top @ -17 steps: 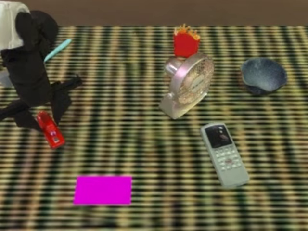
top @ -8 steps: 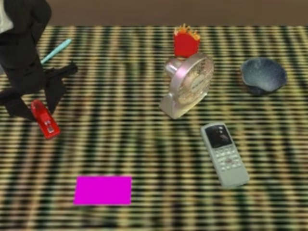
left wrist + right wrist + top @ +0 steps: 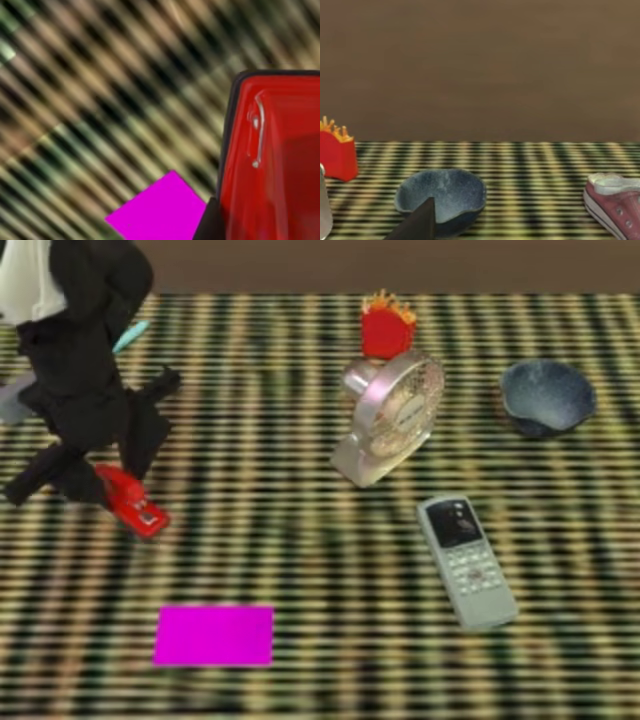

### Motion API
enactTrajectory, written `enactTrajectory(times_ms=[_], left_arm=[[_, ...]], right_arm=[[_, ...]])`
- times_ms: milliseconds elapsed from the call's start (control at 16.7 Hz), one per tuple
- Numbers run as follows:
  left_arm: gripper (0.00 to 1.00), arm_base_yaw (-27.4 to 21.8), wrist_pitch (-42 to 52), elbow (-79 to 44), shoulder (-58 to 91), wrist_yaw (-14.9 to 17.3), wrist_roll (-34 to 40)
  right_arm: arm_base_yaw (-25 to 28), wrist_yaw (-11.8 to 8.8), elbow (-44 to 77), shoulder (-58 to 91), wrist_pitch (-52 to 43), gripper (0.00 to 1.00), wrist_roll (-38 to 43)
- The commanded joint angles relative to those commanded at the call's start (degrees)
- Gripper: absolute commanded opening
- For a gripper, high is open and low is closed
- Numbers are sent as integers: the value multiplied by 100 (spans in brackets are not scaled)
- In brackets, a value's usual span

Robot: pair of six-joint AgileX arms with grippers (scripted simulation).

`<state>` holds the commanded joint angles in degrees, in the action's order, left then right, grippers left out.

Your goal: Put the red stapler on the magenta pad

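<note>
While gripping the red stapler (image 3: 132, 503), seemingly lifted, left gripper (image 3: 100, 480) hangs short of magenta pad (image 3: 213, 635).

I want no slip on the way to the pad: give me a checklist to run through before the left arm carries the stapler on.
1. Stapler held by the left gripper: ok, it takes up the right side of the left wrist view.
2. Stapler clear of the table: cannot tell.
3. Pad bare: ok, nothing lies on it.
4. Path from stapler to pad: ok, only striped cloth between them.
5. Fan and remote out of the way: ok, both far to the right.
6. Right arm parked: ok, absent from the top view; its wrist view faces the bowl.
</note>
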<state>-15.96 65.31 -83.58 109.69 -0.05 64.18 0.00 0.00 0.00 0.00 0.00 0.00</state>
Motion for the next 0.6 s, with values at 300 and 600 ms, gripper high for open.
enactTrajectory(times_ms=[300, 600], left_arm=[[0, -652, 117, 435, -445, 32, 2828], [0, -1228, 130, 856, -968, 55, 4978]], right_arm=[[0, 0, 0, 0, 0, 100, 0], [0, 0, 0, 0, 0, 100, 0]])
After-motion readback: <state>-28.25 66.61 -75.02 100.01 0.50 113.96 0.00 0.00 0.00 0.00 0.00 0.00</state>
